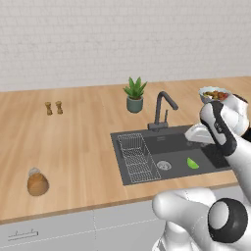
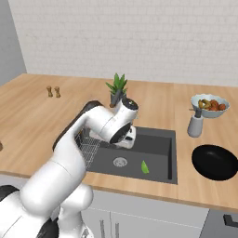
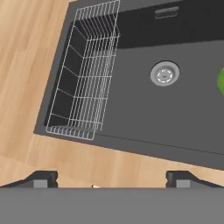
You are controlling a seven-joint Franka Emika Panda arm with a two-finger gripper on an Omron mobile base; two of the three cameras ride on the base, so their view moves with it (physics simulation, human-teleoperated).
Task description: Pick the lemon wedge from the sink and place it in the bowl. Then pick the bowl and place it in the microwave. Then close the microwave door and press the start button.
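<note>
Wooden worktop carrying, toward its front edge, a dark grey recessed sink with wire rack at its left end, small lime-green lemon wedge lying on the basin floor right of the round steel drain; shallow black round bowl on the worktop beside the sink's right edge; two-finger gripper above the sink's front edge, jaws wide apart, holding nothing.

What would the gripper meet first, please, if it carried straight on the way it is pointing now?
Probably the sink: the open gripper looks down over its near rim, so it would likely meet the rim or the bare floor just beyond, between the wire rack and drain. The lemon wedge lies off to the side.
</note>
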